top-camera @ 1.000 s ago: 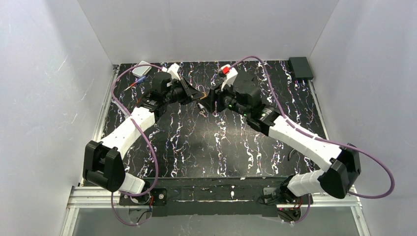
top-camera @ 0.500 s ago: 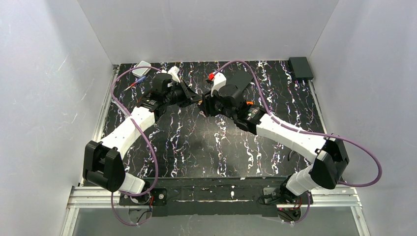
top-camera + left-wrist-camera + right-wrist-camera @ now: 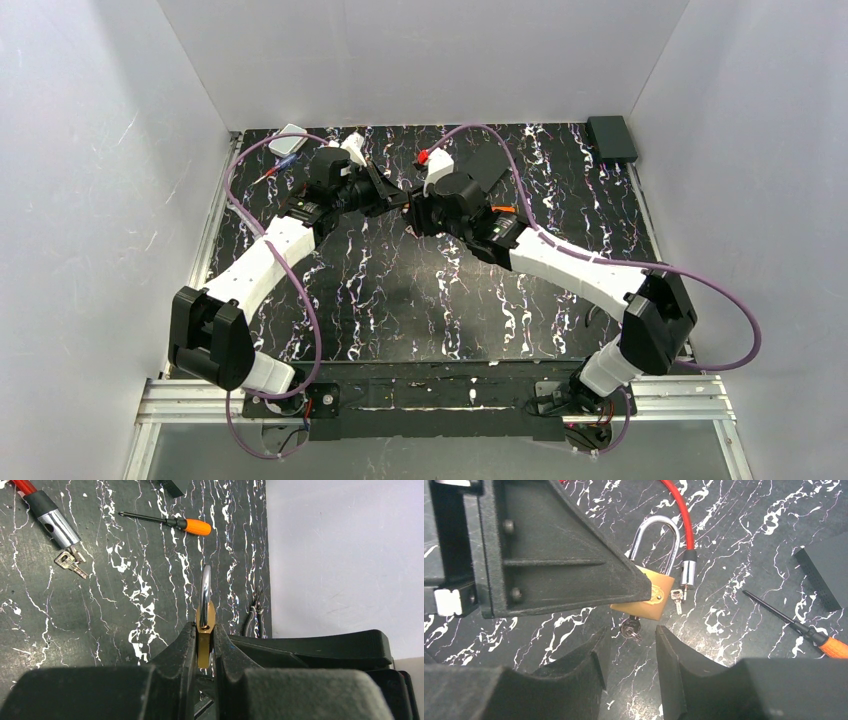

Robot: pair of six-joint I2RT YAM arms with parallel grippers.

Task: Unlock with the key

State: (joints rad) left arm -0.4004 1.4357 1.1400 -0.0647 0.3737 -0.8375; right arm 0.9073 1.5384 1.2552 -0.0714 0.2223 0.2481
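A small brass padlock with a silver shackle is held up off the table, my left gripper shut on its body. Seen in the left wrist view, the padlock stands edge-on between the two black fingers. The key, a tiny silvery one on a ring, hangs from the padlock's underside. My right gripper is open just below it, one finger on either side, touching neither the key nor the padlock. In the top view the left gripper and the right gripper meet at the table's far middle.
A red cable lock with a metal end lies behind the padlock, and two small keys lie by that end. An orange-handled screwdriver, pliers and a black block lie nearby. A black box sits at the far right corner.
My right arm has lowered its gripper near the padlock, and its jaws have narrowed. The left arm and the padlock have stayed put.
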